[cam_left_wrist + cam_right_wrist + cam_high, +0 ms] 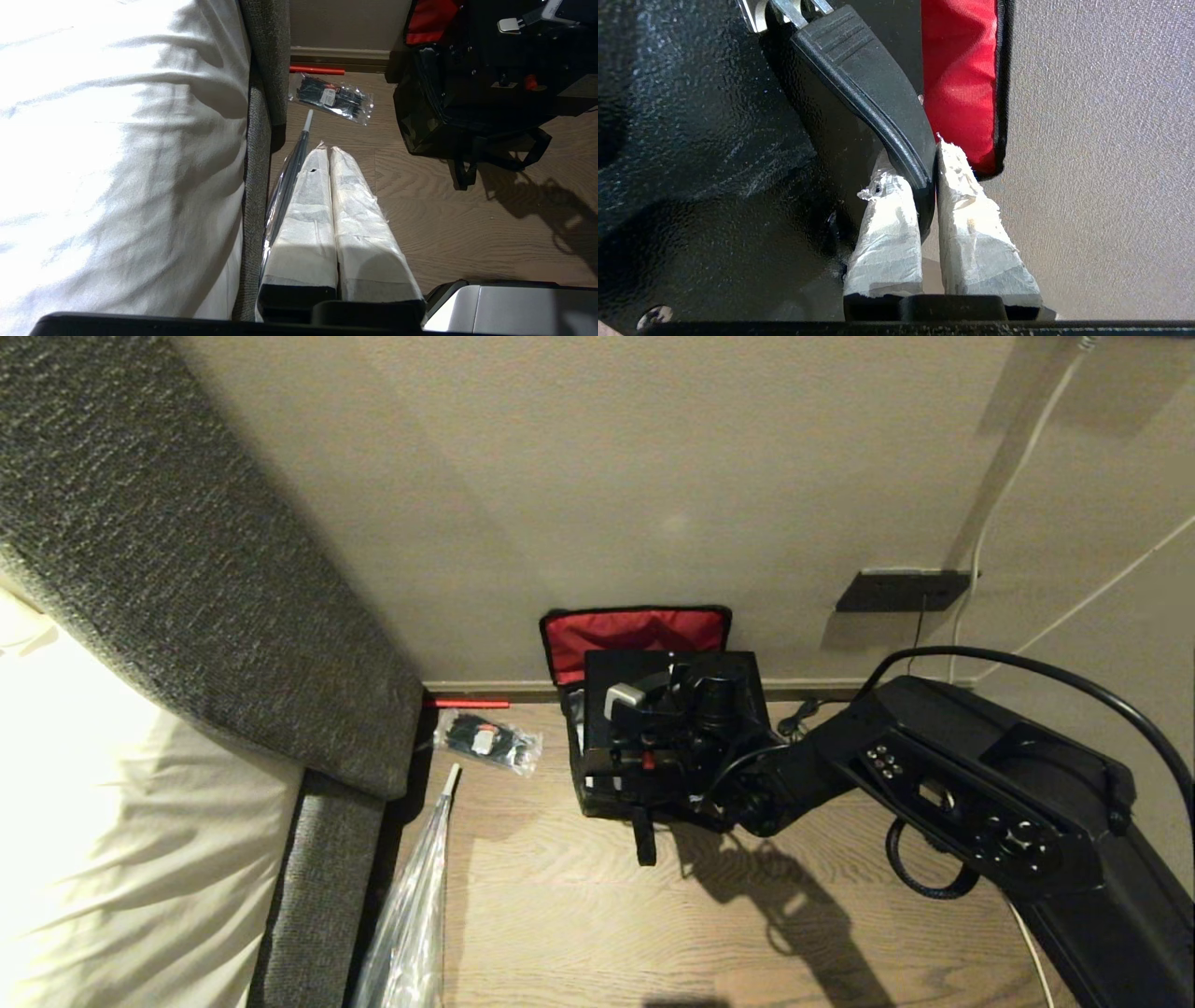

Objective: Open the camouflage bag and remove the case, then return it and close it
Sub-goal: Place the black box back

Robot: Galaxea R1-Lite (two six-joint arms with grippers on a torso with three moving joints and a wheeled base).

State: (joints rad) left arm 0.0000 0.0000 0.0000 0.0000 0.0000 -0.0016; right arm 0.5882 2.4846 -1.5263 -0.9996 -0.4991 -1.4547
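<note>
Gripping the black moulded plastic carry handle point(873, 88) of the plain black rectangular case point(653, 709), the right gripper point(927, 186) is seen with its taped fingertips point(887, 224) nearly closed on that handle alone. The case is held upright in the mouth of the boxy camouflage bag point(597, 784), at twelve o'clock from the robot against the wall, with the red-lined lid point(635, 635) propped open behind it. A slip is judged possible, since only the handle's end is pinched; the case could swing and snag the bag's rim. The left gripper point(329, 196) is parked with pads together near the grey upholstered bed frame point(261, 140).
</note>
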